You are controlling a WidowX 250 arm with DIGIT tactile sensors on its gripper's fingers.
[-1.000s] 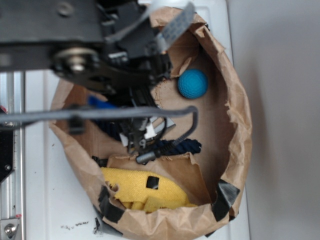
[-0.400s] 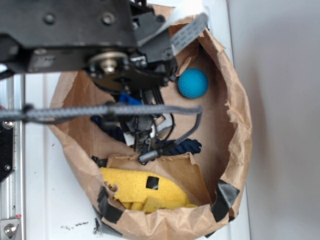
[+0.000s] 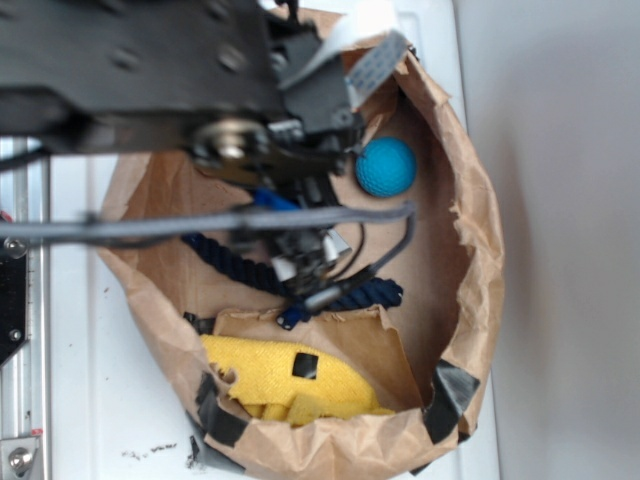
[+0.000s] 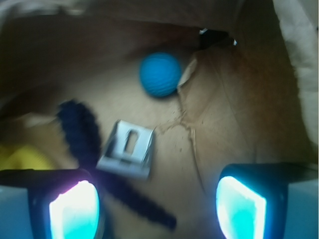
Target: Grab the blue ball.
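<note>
The blue ball [image 3: 386, 167] lies on the brown paper floor at the upper right inside the bag. In the wrist view the blue ball [image 4: 160, 74] sits ahead of me, near the top centre and untouched. My gripper [image 3: 300, 262] hangs over the bag's middle, down and left of the ball. In the wrist view my gripper [image 4: 157, 209] is open, its two glowing pads wide apart, with only paper and the end of the rope between them.
A dark navy rope [image 4: 82, 129] and a grey metal bracket [image 4: 127, 149] lie just ahead of my left pad. A yellow sponge [image 3: 290, 380] fills the bag's near end. The crumpled paper wall [image 3: 480, 230] rings everything. The black arm and a cable cross the top left.
The arm and gripper have shifted to the right, towards the ball's side of the bag. More of the navy rope shows at the left. The ball has not moved.
</note>
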